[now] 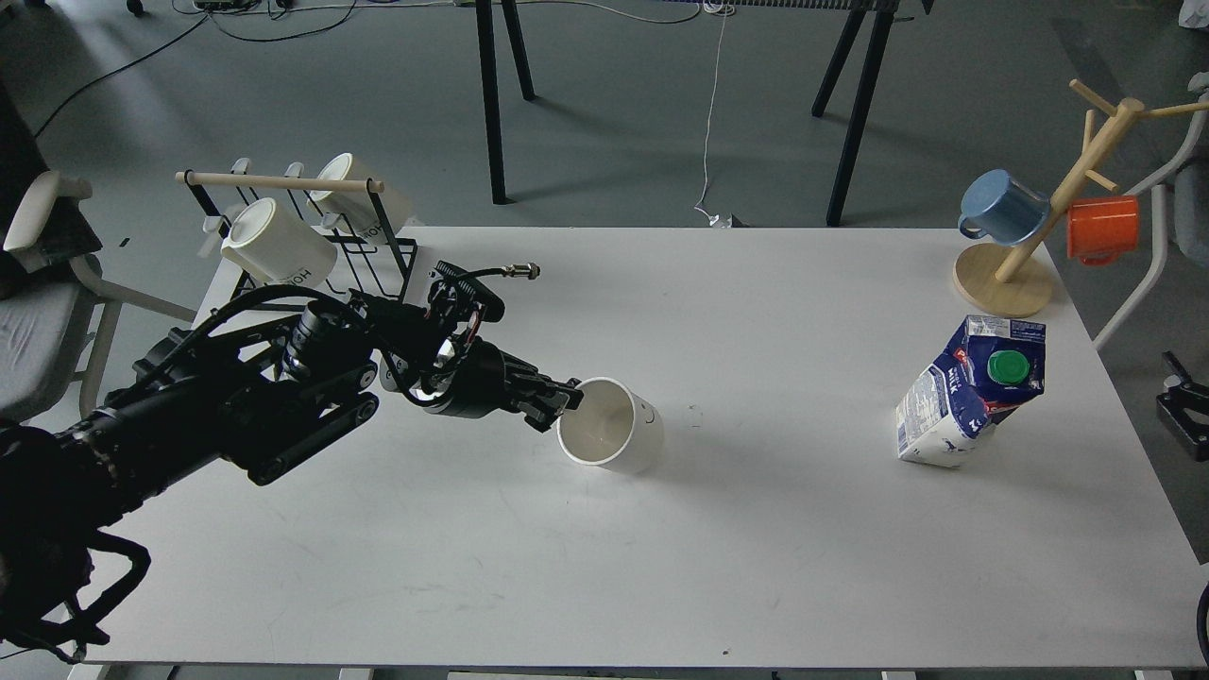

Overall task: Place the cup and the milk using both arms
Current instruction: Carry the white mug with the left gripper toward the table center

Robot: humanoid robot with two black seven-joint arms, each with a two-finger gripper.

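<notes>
A white cup point(614, 438) with a small smiley face sits near the middle of the white table point(604, 567), tilted slightly, its mouth facing me. My left gripper point(565, 399) is shut on the cup's near rim, with the black arm reaching in from the left. A blue and white milk carton point(973, 392) with a green cap stands leaning at the right side of the table. Only a dark part of my right arm point(1185, 416) shows at the right edge; its gripper is partly in view.
A black wire rack point(312, 246) with a wooden bar holds two white mugs at the back left. A wooden mug tree point(1030, 255) with a blue mug and an orange mug stands at the back right. Chairs flank the table.
</notes>
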